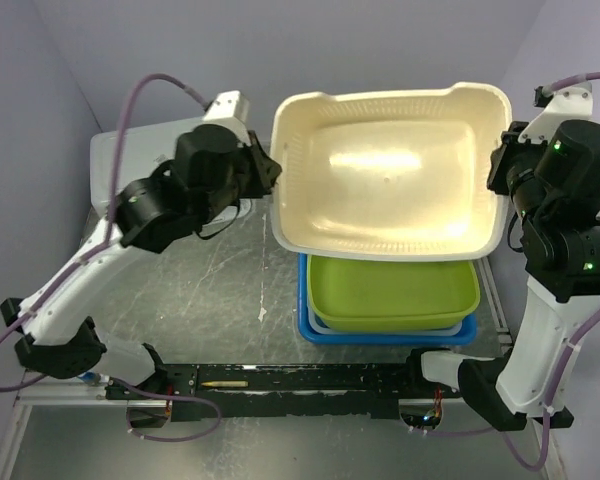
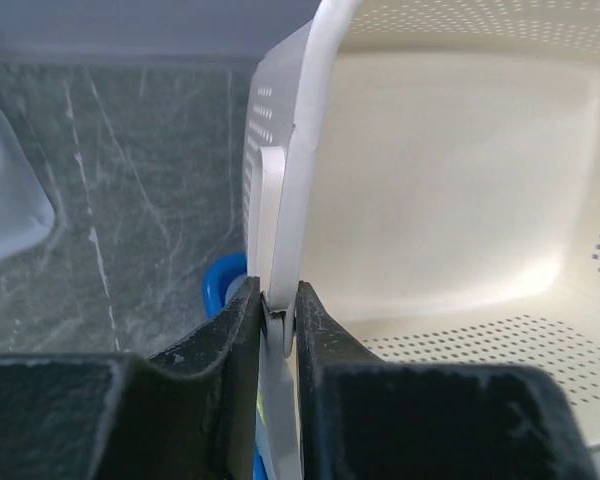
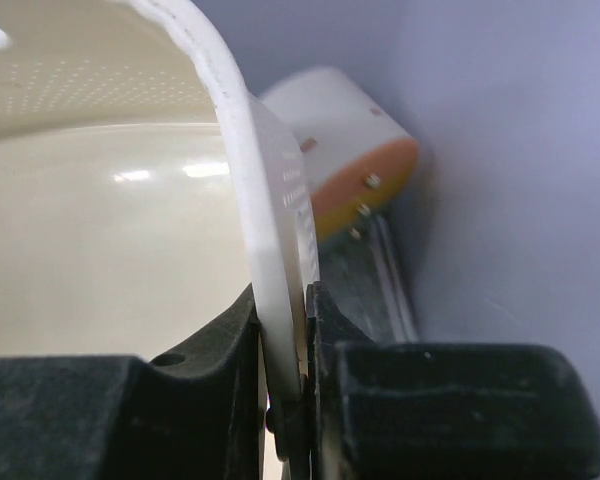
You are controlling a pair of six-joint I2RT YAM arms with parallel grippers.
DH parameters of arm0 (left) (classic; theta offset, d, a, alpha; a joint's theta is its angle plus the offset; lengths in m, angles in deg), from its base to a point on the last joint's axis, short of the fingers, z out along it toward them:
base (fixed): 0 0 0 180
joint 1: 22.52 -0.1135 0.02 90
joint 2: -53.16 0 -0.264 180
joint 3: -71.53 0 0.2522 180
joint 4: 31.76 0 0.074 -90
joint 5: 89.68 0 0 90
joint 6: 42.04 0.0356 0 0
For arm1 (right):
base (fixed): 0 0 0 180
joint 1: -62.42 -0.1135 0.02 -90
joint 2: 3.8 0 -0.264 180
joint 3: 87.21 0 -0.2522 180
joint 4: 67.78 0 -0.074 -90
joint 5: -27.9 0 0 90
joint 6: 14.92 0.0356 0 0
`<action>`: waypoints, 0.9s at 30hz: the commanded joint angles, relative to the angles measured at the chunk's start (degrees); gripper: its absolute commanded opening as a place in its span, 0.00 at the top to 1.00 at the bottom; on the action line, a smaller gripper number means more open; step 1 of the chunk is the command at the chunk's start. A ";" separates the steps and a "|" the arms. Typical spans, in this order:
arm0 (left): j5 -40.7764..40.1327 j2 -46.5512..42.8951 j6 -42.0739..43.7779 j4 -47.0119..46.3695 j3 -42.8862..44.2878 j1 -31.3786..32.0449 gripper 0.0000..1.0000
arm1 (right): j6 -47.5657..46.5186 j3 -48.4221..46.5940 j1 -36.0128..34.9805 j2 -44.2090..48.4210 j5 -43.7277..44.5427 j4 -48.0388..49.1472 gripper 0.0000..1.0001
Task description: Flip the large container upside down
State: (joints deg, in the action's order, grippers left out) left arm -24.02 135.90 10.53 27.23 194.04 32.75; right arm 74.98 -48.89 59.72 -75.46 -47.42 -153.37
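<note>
Two grippers carry the large cream container [image 1: 390,170] between them, and we see it raised off the table [image 1: 210,290] toward the far right of the workspace. The left gripper [image 2: 278,318] is pinched on the container's left rim, its dark fingers [image 2: 230,350] pressed against both faces of the thin perforated wall. The right gripper [image 3: 283,320] is clamped the same way on the right rim, with the wall squeezed between its jaws. From above we look straight into the container's smooth, glossy inside, so its opening faces upward and it is not turned over yet. Its near edge overlaps a green tub [image 1: 392,292] that sits nested in a blue tray [image 1: 308,325] on the table, directly below and a little nearer the arm bases. A white tray [image 1: 130,155] lies at the far left, partly behind the left arm. We cannot tell whether the container touches the green tub beneath it.
</note>
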 commanded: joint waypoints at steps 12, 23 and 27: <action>-27.11 -16.32 -9.25 20.54 1.46 2.22 0.93 | 29.15 28.07 -7.20 -0.66 -46.39 54.75 1.00; -29.75 -23.25 -24.18 35.45 -10.19 2.04 0.93 | 18.47 21.91 -36.22 -18.67 -27.83 49.49 1.00; -28.07 -24.39 -25.81 35.45 -16.50 2.05 0.93 | 19.43 27.56 -36.42 -18.75 -25.08 50.77 1.00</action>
State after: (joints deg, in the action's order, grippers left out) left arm -59.19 108.93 -8.18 70.11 182.78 33.88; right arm 88.71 -23.80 26.85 -96.26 -66.68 -110.92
